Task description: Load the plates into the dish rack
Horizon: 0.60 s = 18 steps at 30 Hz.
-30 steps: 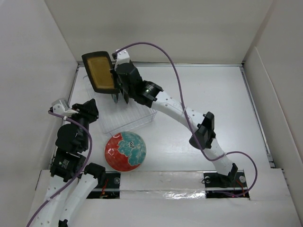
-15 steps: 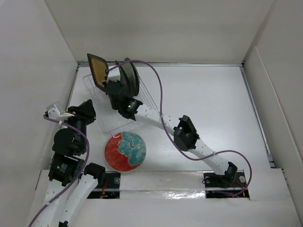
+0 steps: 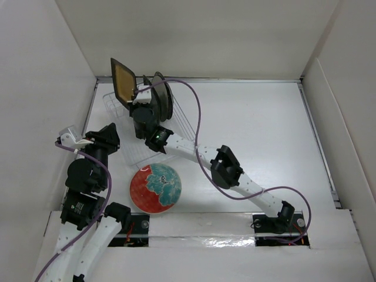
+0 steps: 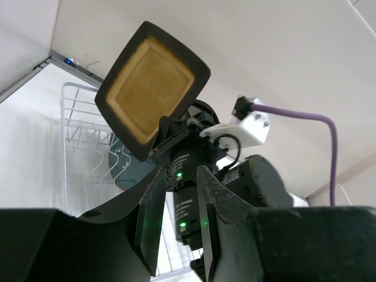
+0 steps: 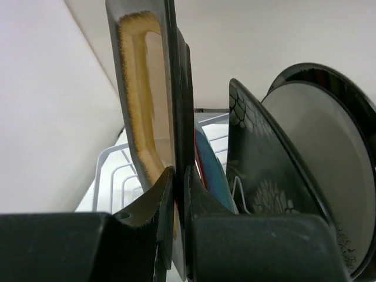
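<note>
My right gripper (image 3: 133, 97) (image 5: 179, 172) is shut on the lower edge of the square black-gold plate (image 3: 123, 79) (image 5: 140, 88) (image 4: 150, 88). It holds the plate upright above the left end of the clear dish rack (image 3: 142, 147) (image 5: 111, 171) (image 4: 75, 126). In the rack stand a teal plate (image 5: 215, 170) (image 4: 124, 171), a dark floral plate (image 5: 258, 164) and a dark-rimmed cream plate (image 5: 320, 153) (image 3: 162, 97). A red plate with teal flowers (image 3: 155, 187) lies flat on the table in front of the rack. My left gripper (image 3: 111, 134) (image 4: 181, 171) is open and empty, left of the rack.
White walls (image 3: 47, 70) close in the table on the left, back and right. The right arm's purple cable (image 3: 194, 117) loops over the rack's right side. The left arm's elbow (image 3: 88, 173) sits close to the left wall.
The right arm has turned the black-gold plate more upright and lowered it toward the rack. The left gripper barely moved.
</note>
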Each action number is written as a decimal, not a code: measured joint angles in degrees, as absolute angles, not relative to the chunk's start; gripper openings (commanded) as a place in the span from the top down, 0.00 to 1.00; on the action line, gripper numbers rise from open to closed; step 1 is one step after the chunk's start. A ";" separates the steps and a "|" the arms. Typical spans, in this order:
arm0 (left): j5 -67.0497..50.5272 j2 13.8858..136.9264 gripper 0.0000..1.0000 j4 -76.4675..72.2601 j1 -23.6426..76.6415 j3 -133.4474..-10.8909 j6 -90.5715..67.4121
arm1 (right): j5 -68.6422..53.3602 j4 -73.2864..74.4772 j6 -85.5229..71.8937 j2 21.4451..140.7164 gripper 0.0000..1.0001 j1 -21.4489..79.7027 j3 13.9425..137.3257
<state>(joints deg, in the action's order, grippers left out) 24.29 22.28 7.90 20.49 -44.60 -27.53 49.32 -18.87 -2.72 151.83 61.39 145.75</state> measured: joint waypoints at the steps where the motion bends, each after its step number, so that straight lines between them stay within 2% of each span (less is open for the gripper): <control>1: 24.18 22.31 0.76 7.90 20.49 -44.60 -27.53 | 49.43 -19.35 -2.72 152.27 1.00 61.58 145.75; 9: 23.57 22.37 0.76 7.90 20.49 -44.60 -27.53 | 50.09 -22.90 -2.79 157.75 1.00 62.43 145.64; 18: 22.81 22.92 0.76 7.88 20.49 -44.60 -27.53 | 50.92 -26.20 -1.83 157.77 1.00 62.87 144.22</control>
